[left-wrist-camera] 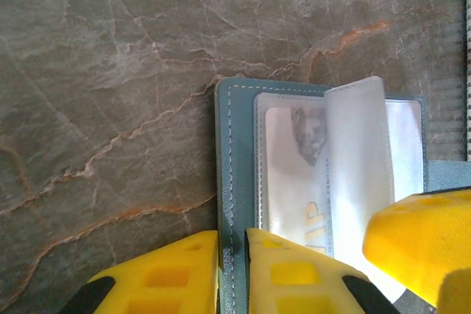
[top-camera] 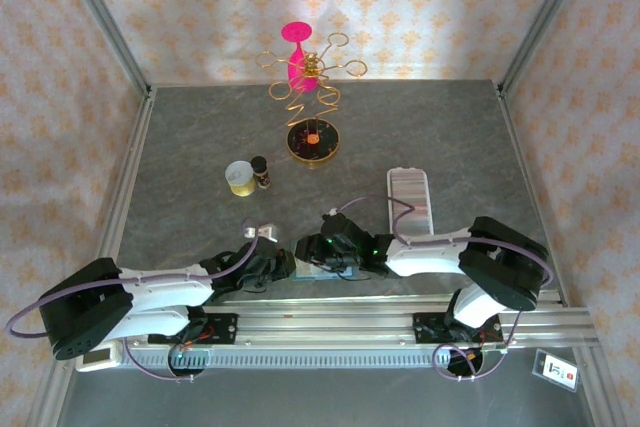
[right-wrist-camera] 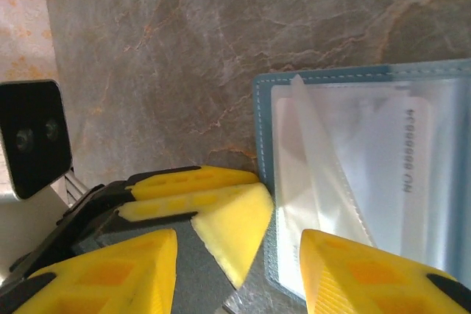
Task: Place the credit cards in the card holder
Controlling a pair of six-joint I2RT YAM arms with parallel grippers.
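Note:
A teal wallet (left-wrist-camera: 237, 145) lies open on the grey marbled table, its clear sleeves fanned up. One sleeve holds a pale credit card (left-wrist-camera: 294, 182) with gold lettering. The right wrist view shows a card with a printed number (right-wrist-camera: 412, 152) in another sleeve. My left gripper (left-wrist-camera: 232, 237) is slightly open at the wallet's stitched teal edge. My right gripper (right-wrist-camera: 239, 244) is open, one finger (right-wrist-camera: 368, 273) over the sleeves and the other (right-wrist-camera: 96, 277) outside the wallet (right-wrist-camera: 263, 130). Both grippers, left (top-camera: 275, 265) and right (top-camera: 318, 252), meet near the table's front middle. The ridged whitish tray lies further back on the right.
A gold wire stand with a pink disc (top-camera: 308, 67) on a dark round base (top-camera: 313, 139) stands at the back. A small cup (top-camera: 239, 177) and a dark bottle (top-camera: 261, 172) sit left of centre. An aluminium rail (top-camera: 350, 309) runs along the near edge.

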